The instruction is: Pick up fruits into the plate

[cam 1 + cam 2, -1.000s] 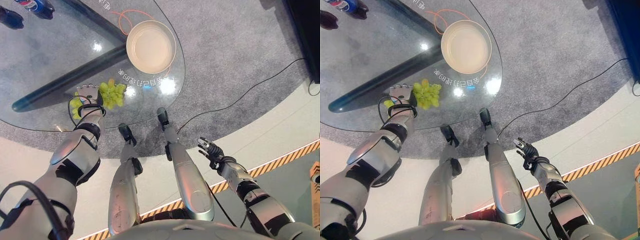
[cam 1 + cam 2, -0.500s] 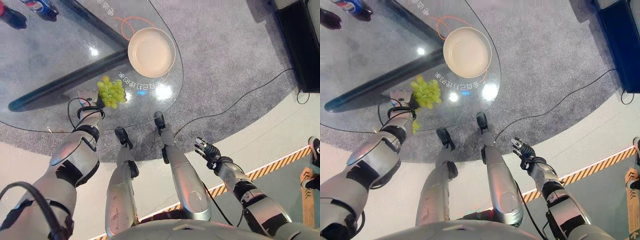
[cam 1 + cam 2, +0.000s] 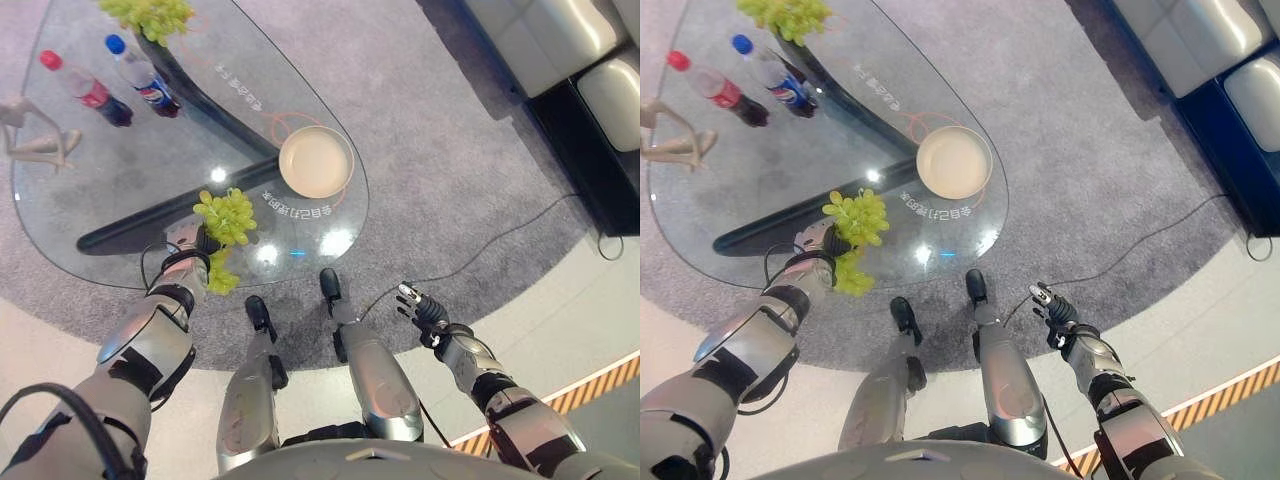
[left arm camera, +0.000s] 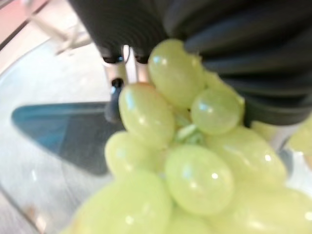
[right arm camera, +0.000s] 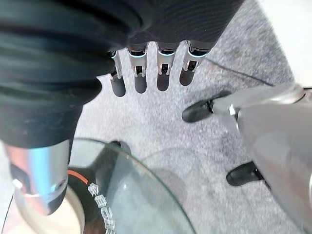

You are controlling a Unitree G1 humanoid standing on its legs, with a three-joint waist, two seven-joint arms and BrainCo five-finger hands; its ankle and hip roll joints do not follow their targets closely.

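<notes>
Grapes (image 3: 226, 215), a green bunch, sit in the curled fingers of the robot's left hand (image 3: 187, 240) over the near edge of a glass table (image 3: 120, 160), part of the bunch hanging below the wrist. The right hand (image 3: 421, 309) hangs off the table above grey carpet (image 3: 470, 170), fingers loosely straight and holding nothing. Beyond the bunch stands an empty cream plate (image 3: 316, 161); farther back, two bottles (image 3: 112, 85) and another green bunch (image 3: 152, 15).

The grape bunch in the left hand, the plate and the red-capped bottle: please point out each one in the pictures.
grape bunch (image 3: 226, 216), left eye view, on the upper cluster of green grapes
plate (image 3: 344, 150), left eye view, on its right rim
red-capped bottle (image 3: 90, 92), left eye view, on its body below the cap
</notes>
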